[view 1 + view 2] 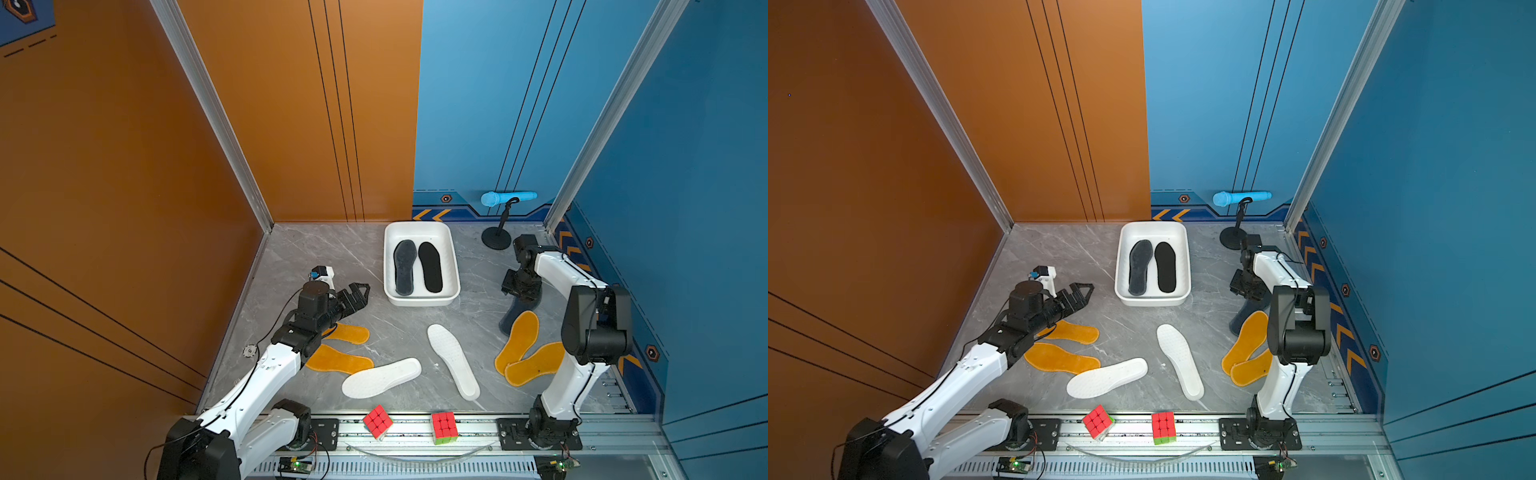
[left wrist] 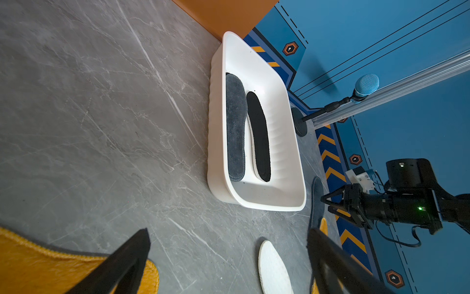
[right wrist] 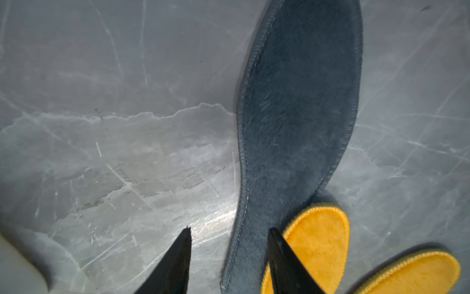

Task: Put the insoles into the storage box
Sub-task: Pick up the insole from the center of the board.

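Left gripper (image 1: 360,292) hovers with its jaws spread wide and nothing between them. It points across a bare strip of grey marble table (image 1: 316,253) toward the storage box (image 1: 421,302), and open tabletop runs from it back to the orange wall. Partly under its arm lie the rear orange insole (image 1: 351,333) and the front orange insole (image 1: 343,362), close together. Next come the low white insole (image 1: 382,378) and the slanted white insole (image 1: 453,360), apart from each other with clear marble between them. On the front rail sit a tilted Rubik's cube (image 1: 378,421) and an upright Rubik's cube (image 1: 444,427). The box stands near the back wall and holds a dark grey insole (image 1: 405,268) and a black insole (image 1: 430,267) flat, side by side. Between the box and the blue side wall, the right gripper (image 3: 230,229) points down with its jaws apart. One finger is over bare table and the other over the loose grey insole (image 3: 300,101), so it is clamped on nothing. An orange toe (image 3: 320,241) overlaps that insole, with another orange insole (image 3: 412,272) just beside it. Behind stands a blue microphone (image 1: 508,198) on a black stand. The hexagon badges (image 1: 446,198) on the wall trim are too small to read.
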Motion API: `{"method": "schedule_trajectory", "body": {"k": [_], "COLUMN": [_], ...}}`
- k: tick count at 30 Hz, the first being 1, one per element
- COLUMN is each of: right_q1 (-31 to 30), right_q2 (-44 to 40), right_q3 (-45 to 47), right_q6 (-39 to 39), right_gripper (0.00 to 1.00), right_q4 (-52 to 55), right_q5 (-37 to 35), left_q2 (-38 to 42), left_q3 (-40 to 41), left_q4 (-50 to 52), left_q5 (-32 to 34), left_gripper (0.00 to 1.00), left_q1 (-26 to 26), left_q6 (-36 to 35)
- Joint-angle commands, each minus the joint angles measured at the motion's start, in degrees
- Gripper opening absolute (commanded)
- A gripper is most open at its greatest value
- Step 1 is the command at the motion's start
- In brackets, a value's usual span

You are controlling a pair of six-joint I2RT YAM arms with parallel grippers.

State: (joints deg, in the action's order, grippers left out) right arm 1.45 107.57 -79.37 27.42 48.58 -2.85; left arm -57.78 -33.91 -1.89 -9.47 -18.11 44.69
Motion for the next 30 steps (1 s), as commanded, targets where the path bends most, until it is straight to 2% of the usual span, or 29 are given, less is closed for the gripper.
{"method": "schedule_trajectory", "body": {"k": [1,11,13,17,20,25,30], "right_q1": [0.7,1.6,1.5,0.7,-0.5,-3.0,-5.5], "right_q2": [1.9,6.7,7.6,8.4,8.2,7.4,5.9], "right_q3": [-1.8,-2.1,-2.2,-2.6,-2.7,-2.5,-2.3], "right_q6": [0.6,-0.5,-1.0,-3.3,-5.7,-10.1,-13.5], "right_gripper": [0.52,0.53,0.50,0.30,0.22,0.15,0.14], "right_q4": [3.4,2.0,1.6,0.5,-0.6,-2.4,-3.3], "right_q5": [-4.9,-0.5,1.3,5.2,7.9,9.3,11.0], "left_q2": [0.2,0.0,0.1,0.5,0.9,1.3,1.4], "left_q3": [-1.6,-1.5,-1.6,-1.4,-1.3,-1.0,-0.8], "left_q4": [0.8,0.9,1.0,1.4,1.7,1.7,1.8], "left_q5": [0.2,0.2,0.2,0.3,0.6,0.8,0.8], "left_gripper": [0.98,0.98,0.98,0.98,0.98,0.98,0.98], "left_q1": [-0.4,-0.3,-0.3,-0.3,-0.2,-0.3,-0.2], "left_q6": [0.0,-0.1,-0.1,-0.2,-0.3,-0.1,-0.1]}}
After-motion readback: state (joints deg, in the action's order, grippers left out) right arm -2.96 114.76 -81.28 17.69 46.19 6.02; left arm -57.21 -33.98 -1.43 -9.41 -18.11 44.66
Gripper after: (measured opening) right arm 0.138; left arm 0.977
